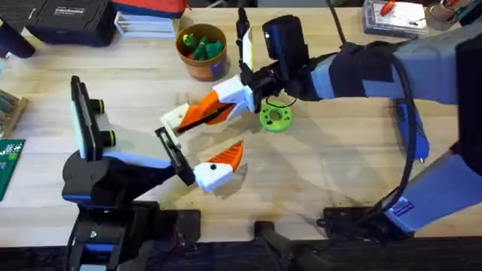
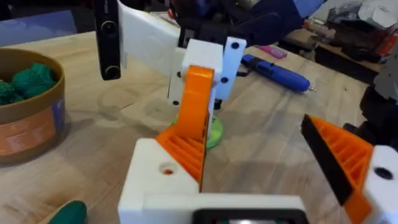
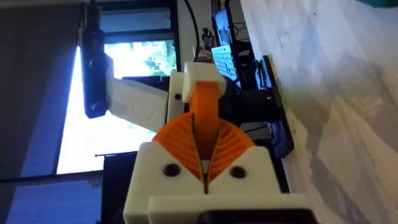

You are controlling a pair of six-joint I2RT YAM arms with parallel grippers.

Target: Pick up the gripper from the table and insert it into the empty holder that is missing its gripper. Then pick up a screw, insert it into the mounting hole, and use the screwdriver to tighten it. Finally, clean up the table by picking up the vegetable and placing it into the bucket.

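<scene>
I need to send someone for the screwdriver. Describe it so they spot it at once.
Start from the light wooden table, on the side past the bright green disc. The screwdriver lies flat there: a bright blue pen-shaped tool with a thin metal tip, unlike the small pink item beside it.

The screwdriver [image 2: 277, 72], bright blue and pen-shaped, is lying flat on the light wooden counter [image 2: 273, 134], its thin metal tip pointing outward. The orange ribbed gripper [image 2: 196, 109] is sitting upright against the white holder [image 2: 202, 71], above the counter.
</scene>
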